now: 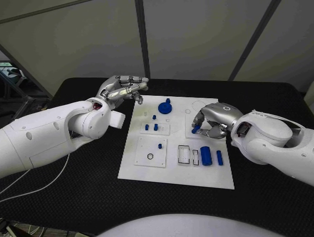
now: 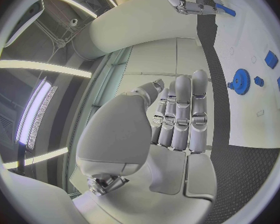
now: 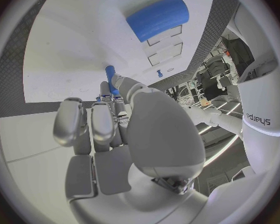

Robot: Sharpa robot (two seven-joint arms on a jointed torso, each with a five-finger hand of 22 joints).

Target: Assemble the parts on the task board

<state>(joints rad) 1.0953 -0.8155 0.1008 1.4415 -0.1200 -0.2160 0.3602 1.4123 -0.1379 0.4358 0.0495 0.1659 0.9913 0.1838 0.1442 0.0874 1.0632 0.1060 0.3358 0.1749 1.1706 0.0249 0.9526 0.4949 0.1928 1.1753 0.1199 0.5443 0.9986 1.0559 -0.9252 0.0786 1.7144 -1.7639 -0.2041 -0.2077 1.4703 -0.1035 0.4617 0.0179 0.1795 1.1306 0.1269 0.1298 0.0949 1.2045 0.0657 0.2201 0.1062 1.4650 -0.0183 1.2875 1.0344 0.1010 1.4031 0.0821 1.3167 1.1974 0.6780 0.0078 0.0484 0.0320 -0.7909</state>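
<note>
Lying flat in the middle of the black worktop (image 1: 271,98): the white task board (image 1: 177,173), carrying the blue parts. Standing near its far edge: a blue gear (image 1: 164,107) with a knob on top, showing again as a toothed disc (image 2: 241,80) in the left wrist view. Sitting just nearer than the gear: a few small blue pegs (image 1: 155,127) in and around a raised white block. Lying near the board's right front: a thick blue cylinder (image 1: 206,155) and, just beside it, a slimmer blue bar (image 1: 219,157), both pointing along the board's length. Lying left of the cylinder: two narrow rectangular slots (image 1: 184,156). Occupying the board's left front: a square white plate (image 1: 151,151) with a round hole and a tiny blue peg.

Hovering over the board's right middle: the right hand (image 1: 212,121), its fingers (image 3: 115,87) pinching a small blue peg (image 1: 195,130) by its upper end, the peg (image 3: 109,74) pointing down toward the board surface; touching or clear of it, impossible to tell. Remaining fingers curling loosely alongside.

Hanging above the worktop just off the board's far left corner: the left hand (image 1: 123,89), holding nothing, its fingers (image 2: 182,112) extended side by side and slightly apart, the thumb set off to one side.
</note>
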